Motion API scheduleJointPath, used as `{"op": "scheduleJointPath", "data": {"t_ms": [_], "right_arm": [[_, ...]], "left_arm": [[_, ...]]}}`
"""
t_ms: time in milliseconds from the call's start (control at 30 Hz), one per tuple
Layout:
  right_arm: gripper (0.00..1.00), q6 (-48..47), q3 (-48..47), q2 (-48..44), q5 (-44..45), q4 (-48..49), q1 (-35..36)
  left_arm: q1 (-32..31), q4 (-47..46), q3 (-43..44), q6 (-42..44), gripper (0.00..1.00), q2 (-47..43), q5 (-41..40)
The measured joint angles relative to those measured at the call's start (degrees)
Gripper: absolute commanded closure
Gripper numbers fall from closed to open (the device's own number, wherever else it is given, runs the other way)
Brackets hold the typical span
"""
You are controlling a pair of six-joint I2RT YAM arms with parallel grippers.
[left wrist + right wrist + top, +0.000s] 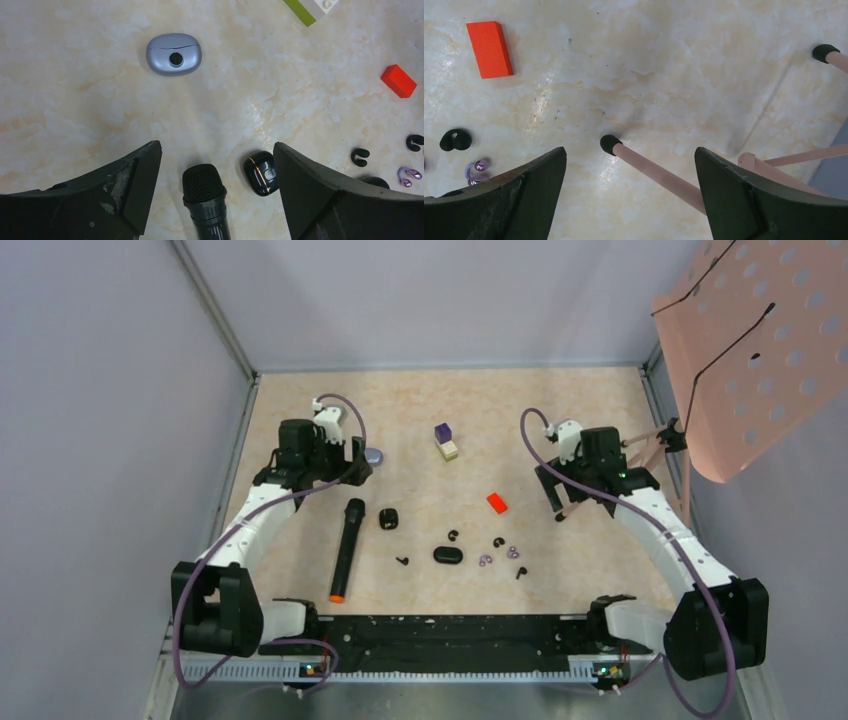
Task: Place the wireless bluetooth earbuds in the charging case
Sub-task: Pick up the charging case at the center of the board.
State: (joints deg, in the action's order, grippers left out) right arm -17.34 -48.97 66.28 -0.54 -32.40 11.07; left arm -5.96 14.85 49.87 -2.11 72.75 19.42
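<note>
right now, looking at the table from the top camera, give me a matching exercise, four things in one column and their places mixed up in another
Things
1. long black microphone with an orange end
2. small red rectangular block
3. silver-blue oval case
4. purple cube

Places
a. on top of a cream cube
b. right of centre, nearest the right gripper
c. lying flat, orange end toward the arm bases
d. left side, next to the left gripper

Pairs: 1-c, 2-b, 3-d, 4-a
</note>
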Motion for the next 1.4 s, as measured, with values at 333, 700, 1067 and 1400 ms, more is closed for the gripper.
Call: {"op": "scheduleJointPath", "data": {"t_ms": [333, 700, 1067, 1400], "right_arm": [[0.13, -5.5, -0.2, 0.2, -13.0, 1.1, 0.1], [0.34, -12.6, 0.8, 6.4, -23.3, 8.3, 19.7], [0.36, -16.2, 1.7, 17.0, -24.3, 15.5, 29.9], [0.25, -15.5, 1.7, 18.7, -24.7, 17.7, 38.6]], "left_arm": [[0.0, 0.2, 0.0, 5.0, 0.12, -0.5, -0.9], [0.0, -0.5, -0.6, 0.4, 0.12, -3.6, -0.7], [0.2, -1.6, -4.1, -11.5, 0.10, -5.0, -3.5], [0.3, -1.0, -4.0, -19.3, 0.10, -5.7, -10.9]]}}
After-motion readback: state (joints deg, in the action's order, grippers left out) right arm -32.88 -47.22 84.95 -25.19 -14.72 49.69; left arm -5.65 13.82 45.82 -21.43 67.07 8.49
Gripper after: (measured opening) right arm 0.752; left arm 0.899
